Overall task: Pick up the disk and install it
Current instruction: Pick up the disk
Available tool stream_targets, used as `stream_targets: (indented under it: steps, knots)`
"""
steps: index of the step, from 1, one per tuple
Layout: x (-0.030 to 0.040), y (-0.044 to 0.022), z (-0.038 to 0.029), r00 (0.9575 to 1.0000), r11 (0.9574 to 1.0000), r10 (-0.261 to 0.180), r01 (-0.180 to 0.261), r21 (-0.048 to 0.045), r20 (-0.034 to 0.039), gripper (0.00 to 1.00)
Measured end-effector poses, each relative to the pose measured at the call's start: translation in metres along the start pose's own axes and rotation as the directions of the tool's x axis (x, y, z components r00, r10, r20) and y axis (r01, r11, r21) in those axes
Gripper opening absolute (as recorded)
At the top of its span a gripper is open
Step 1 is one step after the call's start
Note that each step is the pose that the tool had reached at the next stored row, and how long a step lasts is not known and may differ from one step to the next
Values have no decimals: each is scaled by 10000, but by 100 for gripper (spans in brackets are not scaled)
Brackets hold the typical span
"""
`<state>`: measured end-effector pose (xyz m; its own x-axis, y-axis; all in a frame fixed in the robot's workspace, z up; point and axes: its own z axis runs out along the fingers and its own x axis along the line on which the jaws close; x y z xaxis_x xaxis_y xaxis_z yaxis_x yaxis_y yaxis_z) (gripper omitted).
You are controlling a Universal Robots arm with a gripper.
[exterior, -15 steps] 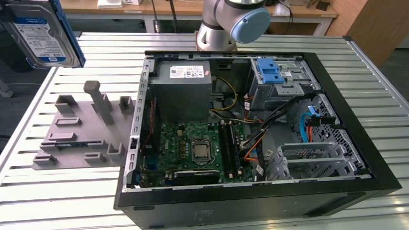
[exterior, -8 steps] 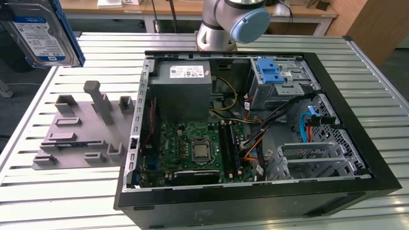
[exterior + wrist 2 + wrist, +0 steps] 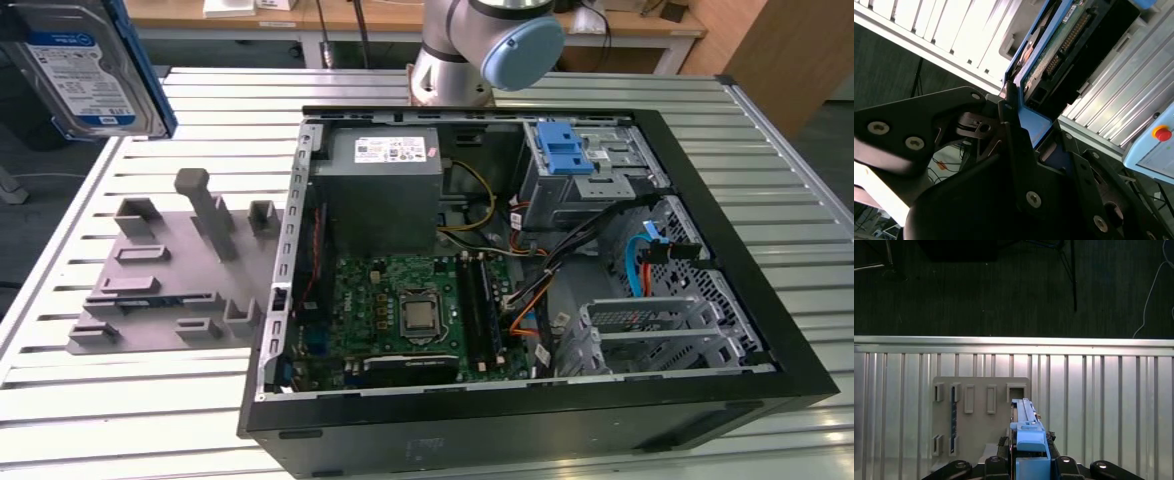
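Disk (image 3: 83,70), silver-grey with white-and-blue label and blue frame, sits clamped in the claw (image 3: 1028,441).

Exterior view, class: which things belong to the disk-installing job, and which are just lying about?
Belong: the disk, gripped in the claw; the open computer case; its metal drive cage.
Lying about: the grey holder block; the slatted table.
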<state>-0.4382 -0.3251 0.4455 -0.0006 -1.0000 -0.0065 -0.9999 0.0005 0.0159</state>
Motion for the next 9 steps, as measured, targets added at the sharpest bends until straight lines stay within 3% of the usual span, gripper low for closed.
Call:
stream_targets:
  steps: [9]
  knots:
    - [0,0,-24,10000,10000,0,0,0,0,36]
